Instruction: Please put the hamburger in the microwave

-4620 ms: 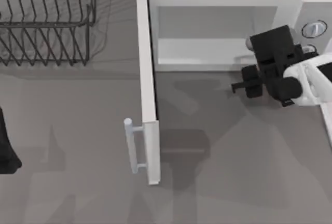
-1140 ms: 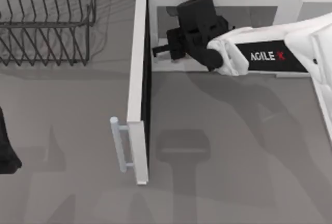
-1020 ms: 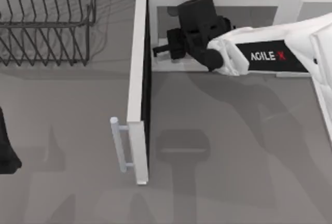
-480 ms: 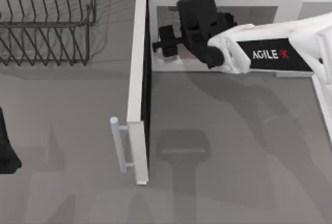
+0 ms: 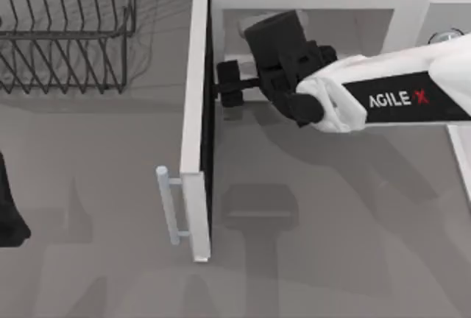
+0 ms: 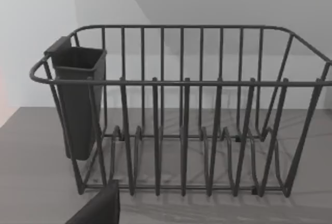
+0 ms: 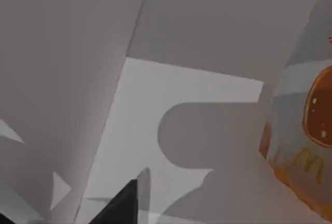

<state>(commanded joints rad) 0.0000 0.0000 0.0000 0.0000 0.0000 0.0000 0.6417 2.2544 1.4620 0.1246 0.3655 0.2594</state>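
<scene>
Hamburger inside microwave, beside right gripper

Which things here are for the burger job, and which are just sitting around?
For the job:
- microwave, door wide open
- burger, in a wrapper, seen from the right wrist
- right claw, at the cavity's mouth by the door

Just sitting around:
- wire rack at the table's back left
- dark cup hung on the rack
- left arm, parked at the left edge

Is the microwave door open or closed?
Open. The large white boxy microwave's door swings out toward the camera, baring the pale grey cavity, with the right pincer at its mouth.
</scene>
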